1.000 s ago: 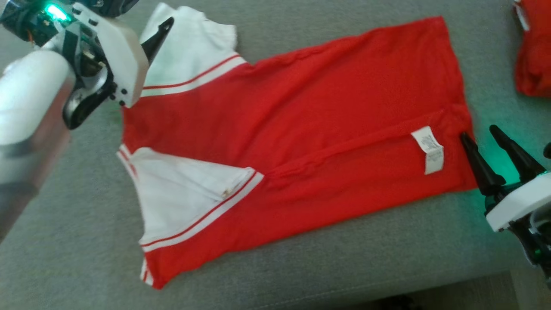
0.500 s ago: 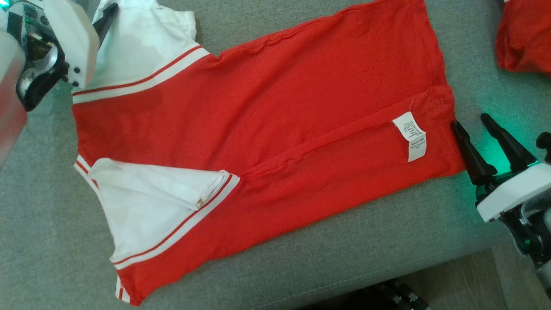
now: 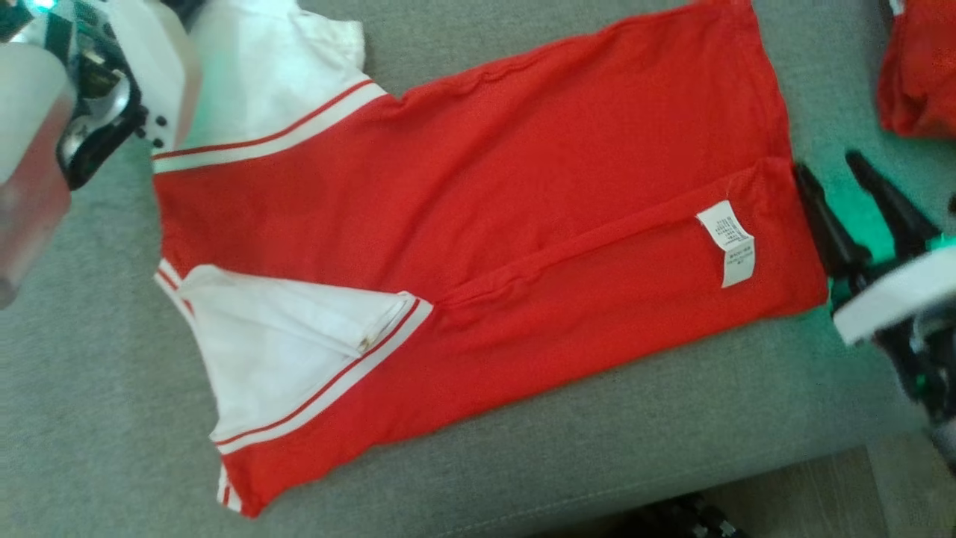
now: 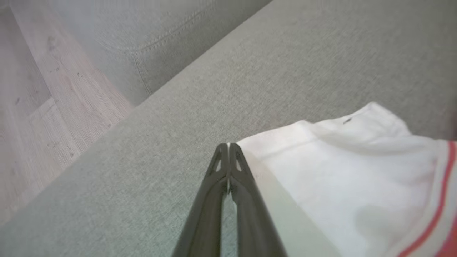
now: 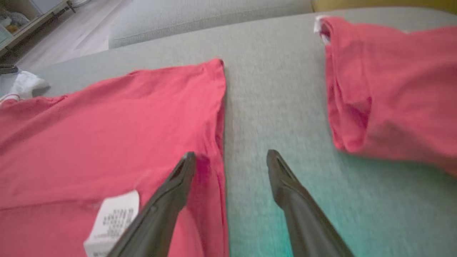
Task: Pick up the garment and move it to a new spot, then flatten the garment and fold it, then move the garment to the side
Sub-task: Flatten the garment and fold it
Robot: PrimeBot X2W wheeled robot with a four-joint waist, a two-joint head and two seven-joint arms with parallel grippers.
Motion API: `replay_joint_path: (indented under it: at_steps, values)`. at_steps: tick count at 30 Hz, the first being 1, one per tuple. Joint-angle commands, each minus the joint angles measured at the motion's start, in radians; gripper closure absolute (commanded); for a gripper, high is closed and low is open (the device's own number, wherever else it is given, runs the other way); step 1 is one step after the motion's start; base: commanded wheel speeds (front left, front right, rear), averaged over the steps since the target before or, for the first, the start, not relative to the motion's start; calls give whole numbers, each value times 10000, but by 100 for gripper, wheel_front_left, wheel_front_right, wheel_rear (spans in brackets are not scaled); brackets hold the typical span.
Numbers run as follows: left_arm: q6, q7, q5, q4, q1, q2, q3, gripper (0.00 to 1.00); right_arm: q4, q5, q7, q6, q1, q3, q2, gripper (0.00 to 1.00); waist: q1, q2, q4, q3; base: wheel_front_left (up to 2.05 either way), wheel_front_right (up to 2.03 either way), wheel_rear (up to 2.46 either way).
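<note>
while the garment (image 3: 485,187) lies flat on the grey cushion (image 3: 672,433), step: folding, judged. left gripper (image 4: 228,145): fingers together at white sleeve (image 4: 339,171) corner, just right of tips; pinch unconfirmed. right gripper (image 5: 231,155): fingers apart, straddling hem (image 5: 219,107). next: close on hem, lift both. care label (image 3: 728,240): print illegible.

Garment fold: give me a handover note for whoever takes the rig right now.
Left gripper: shut at the corner of the far white sleeve; whether it pinches cloth is unclear.
Right gripper: open, straddling the hem, one finger over red cloth, one over the sofa.
Garment: spread flat on the sofa, near long side folded in, label up. Another red garment lies apart at the right.
Done: flattened, one fold apparently in.
Left: finish folding, move it aside.
</note>
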Motion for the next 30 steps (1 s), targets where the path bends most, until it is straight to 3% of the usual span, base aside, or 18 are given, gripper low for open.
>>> replay_joint_path:
  at_steps: [1, 12, 14, 20, 24, 28, 30]
  values:
    - [18, -246, -124, -252, -713, 256, 228, 100, -230, -106, 250, 65, -446, 82, -222, 0, 0, 0, 195, -176, 0, 0, 0]
    - [18, -1012, -99, -600, -1150, 55, -221, 100, 2216, -1337, 1599, 65, -3631, 636, 608, 1, 0, 0, 788, -175, 0, 0, 0]
    - [18, -1047, -91, -636, -1184, 39, -260, 100, 2751, -1458, 1701, 65, -4009, 716, 754, 20, 0, 0, 864, -162, 0, 0, 0]
    - [18, -1090, -97, -687, -1239, 14, -317, 100, 3775, -1550, 1717, 65, -4679, 937, 1029, 20, 0, 0, 990, -133, 0, 0, 0]
    - [18, -1084, -106, -740, -1281, 12, -341, 100, 4381, -1510, 1655, 65, -5158, 1178, 1099, 25, 0, 0, 1056, -86, 0, 0, 0]
    - [18, -1048, -121, -790, -1309, 9, -354, 100, 4870, -1505, 1585, 65, -5586, 1461, 1128, 37, 0, 0, 1107, -33, 0, 0, 0]
    - [18, -1044, -128, -803, -1304, -6, -358, 100, 5055, -1494, 1539, 65, -5752, 1624, 1127, 49, 0, 0, 1135, -15, 0, 0, 0]
